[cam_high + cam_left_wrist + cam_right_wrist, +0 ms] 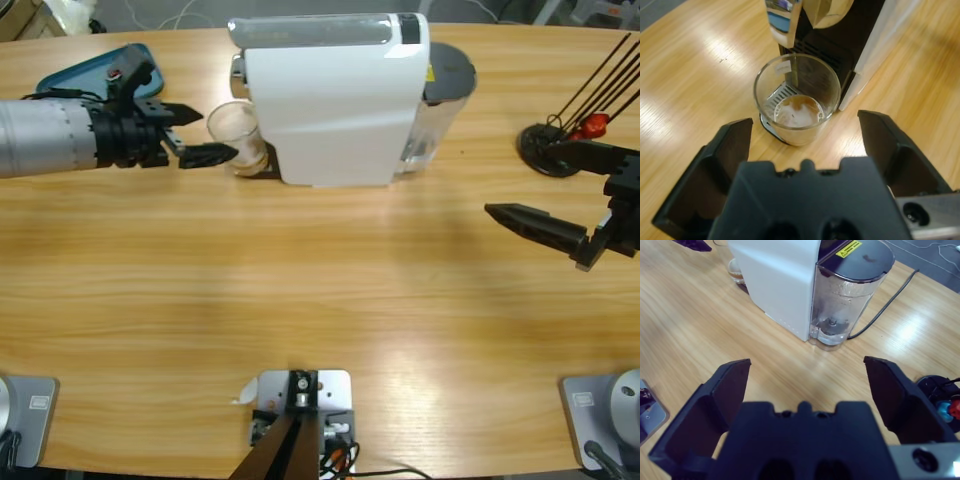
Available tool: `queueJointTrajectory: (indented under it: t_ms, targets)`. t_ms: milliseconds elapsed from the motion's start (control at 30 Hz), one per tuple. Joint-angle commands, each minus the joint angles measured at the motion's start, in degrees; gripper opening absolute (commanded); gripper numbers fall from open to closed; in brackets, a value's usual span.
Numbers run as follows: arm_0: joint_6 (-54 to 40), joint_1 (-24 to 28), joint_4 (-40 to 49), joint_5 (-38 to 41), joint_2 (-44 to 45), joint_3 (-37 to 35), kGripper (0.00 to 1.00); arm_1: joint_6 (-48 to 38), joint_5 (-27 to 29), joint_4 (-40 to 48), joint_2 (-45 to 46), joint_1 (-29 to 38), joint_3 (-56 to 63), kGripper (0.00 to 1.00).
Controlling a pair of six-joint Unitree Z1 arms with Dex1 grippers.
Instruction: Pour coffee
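From above: clear glass cup (237, 137) parked on the drip tray at the front of the white coffee machine (335, 100), on the wooden worktop (300, 290). Left gripper (205, 133) reaching in from the side, jaws spread wide, one tip just beside the cup wall, the other out past the rim, nothing held. Right gripper (560, 215) well apart at the far side, near a black capsule stand (548, 150); both of its jaws plainly visible here. Along the left wrist: cup (797, 100) centred ahead between the open jaws, under the spout (826, 12), with the coffee (797, 111) lying as a shallow amber-brown layer at the bottom. Likely light with so little inside, but rigid, smooth and slippery, and breakable under a hard squeeze; best taken around the mid-wall, below the rim and above the thick base, with both jaws square to the sides and moderate force. Little sloshing risk at this fill, yet worth keeping upright until clear of the spout. Along the right wrist: jaws wide apart and empty, facing the machine's water tank (847, 300) and its power cord (885, 305), with the cup only glimpsed beyond the machine's far corner.
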State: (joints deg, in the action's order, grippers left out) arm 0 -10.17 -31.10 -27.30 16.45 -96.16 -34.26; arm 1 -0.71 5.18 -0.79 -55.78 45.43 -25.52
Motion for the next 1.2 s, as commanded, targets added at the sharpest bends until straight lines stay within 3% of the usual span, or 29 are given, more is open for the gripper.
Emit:
queueJointTrajectory:
  t_ms: [33,667,833,867,933,1033,1200]
  targets:
    - [-0.64,0.49,-1.8,1.95,-6.79,-2.94,0.918,-0.17,-1.05,0.79,-2.03,0.54,1.35,1.0]
    - [-0.83,0.71,-1.8,4.12,-13.68,-7.31,0.908,0.2,-1.4,0.96,-3.68,0.54,1.03,1.0]
    - [-1.01,1.06,-1.8,4.12,-13.08,-7.31,0.669,0.27,-1.49,0.96,-3.72,0.54,1.0,1.0]
    - [-1.23,1.18,-1.8,4.27,-12.85,-7.31,0.561,0.27,-1.49,0.96,-3.72,0.54,1.0,1.0]
    - [-1.52,1.73,-1.76,5.42,-12.52,-7.31,0.453,0.27,-1.49,0.96,-3.72,0.54,1.0,1.0]
    - [-1.59,2.34,-1.73,6.89,-12.22,-7.24,0.353,0.29,-1.56,0.96,-3.75,0.54,1.0,1.0]
    - [-1.6,2.45,-1.71,7.53,-11.33,-6.03,0.344,0.36,-1.58,0.96,-3.89,0.54,0.91,1.0]
